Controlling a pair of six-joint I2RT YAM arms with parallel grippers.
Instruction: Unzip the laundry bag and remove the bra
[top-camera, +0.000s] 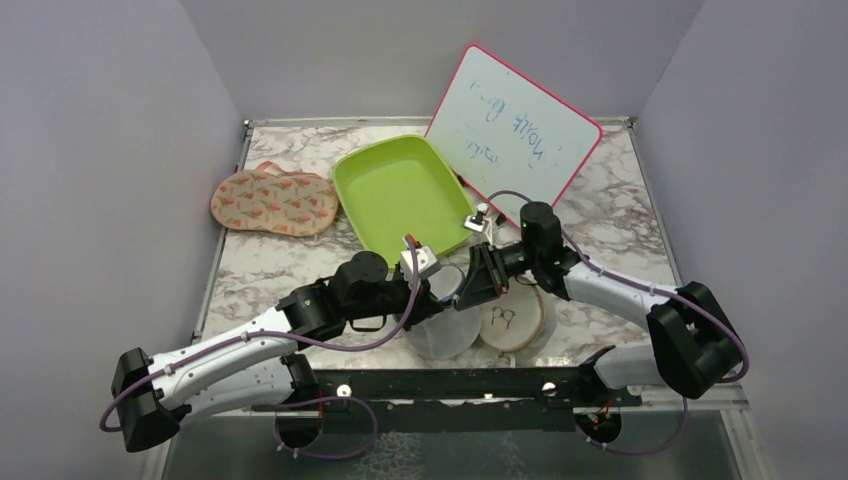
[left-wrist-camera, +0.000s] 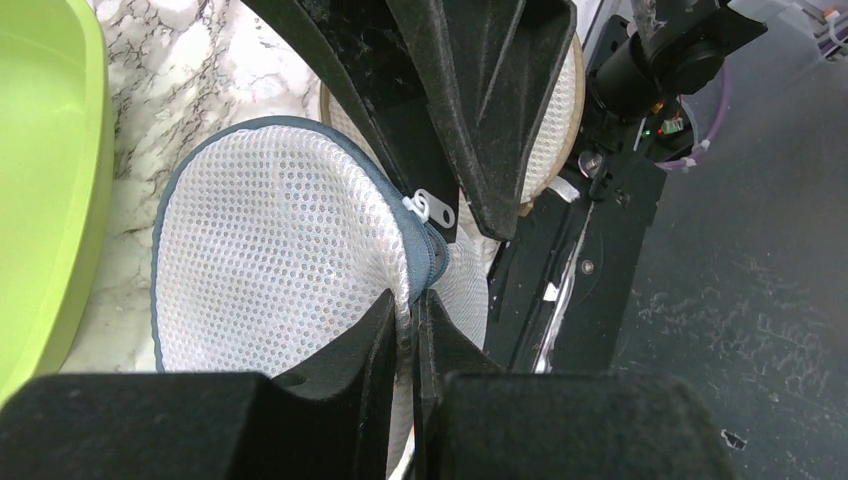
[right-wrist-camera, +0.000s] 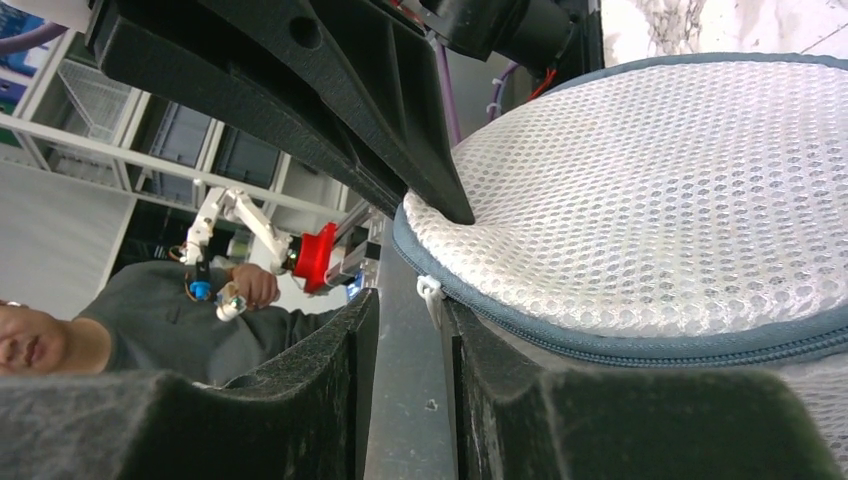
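Note:
The laundry bag (top-camera: 448, 335), white mesh with a grey-blue zip rim, lies at the near middle of the table between both grippers. My left gripper (top-camera: 435, 285) is shut on the bag's mesh and rim; in the left wrist view (left-wrist-camera: 412, 310) the bag (left-wrist-camera: 270, 260) bulges past the fingers. The white zip pull (left-wrist-camera: 432, 207) sticks up just beyond. My right gripper (top-camera: 468, 290) is open by a narrow gap (right-wrist-camera: 408, 315). The zip pull (right-wrist-camera: 430, 295) hangs in that gap against one finger, at the bag's edge (right-wrist-camera: 650, 190). The bra does not show.
A beige round disc with black glasses (top-camera: 512, 318) lies right of the bag. A green tray (top-camera: 400, 190) and a red-framed whiteboard (top-camera: 515, 130) stand behind. A patterned beige fabric item (top-camera: 272, 200) lies at back left. A black rail (top-camera: 450, 385) runs along the near edge.

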